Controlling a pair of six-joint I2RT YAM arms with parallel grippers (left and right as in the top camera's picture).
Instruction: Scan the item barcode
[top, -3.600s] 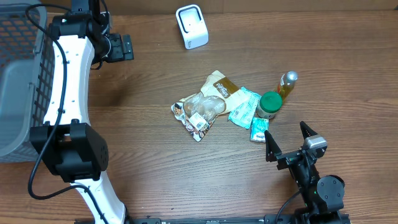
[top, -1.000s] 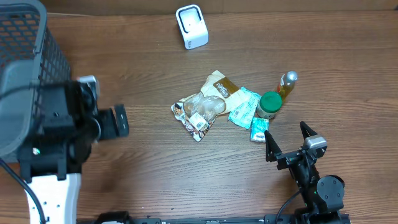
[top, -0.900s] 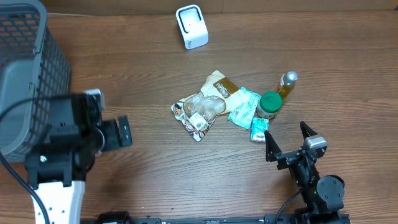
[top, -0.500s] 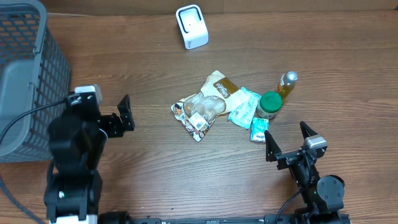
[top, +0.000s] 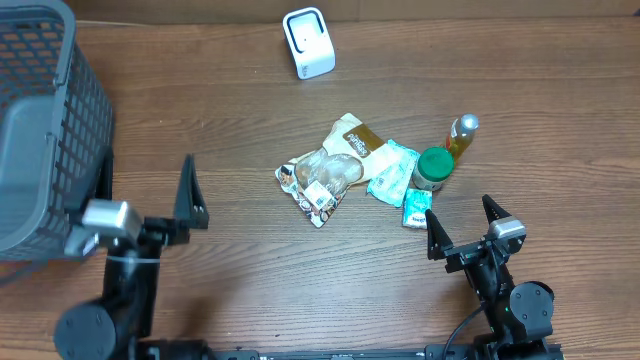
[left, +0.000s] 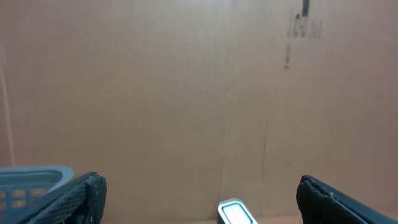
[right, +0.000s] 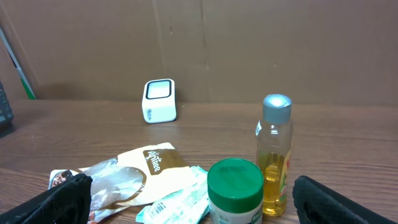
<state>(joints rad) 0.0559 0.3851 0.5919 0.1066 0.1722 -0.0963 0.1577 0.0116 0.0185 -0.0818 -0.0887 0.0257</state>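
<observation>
A pile of items lies mid-table: a clear snack bag (top: 320, 180) with a barcode label, a tan pouch (top: 355, 138), a teal packet (top: 392, 172), a green-lidded jar (top: 434, 168), an oil bottle (top: 462, 133) and a small teal box (top: 416, 208). The white scanner (top: 308, 42) stands at the back edge. My left gripper (top: 147, 192) is open and empty at the front left, facing the scanner (left: 235, 213). My right gripper (top: 465, 225) is open and empty, just in front of the jar (right: 235, 186) and bottle (right: 273, 162).
A grey mesh basket (top: 40, 120) fills the left edge, close to my left gripper's outer finger. A cardboard wall (left: 199, 93) backs the table behind the scanner.
My left arm has drawn back from beside the basket to the front left and now points at the back wall, jaws still open. The right arm and the items have not moved.
</observation>
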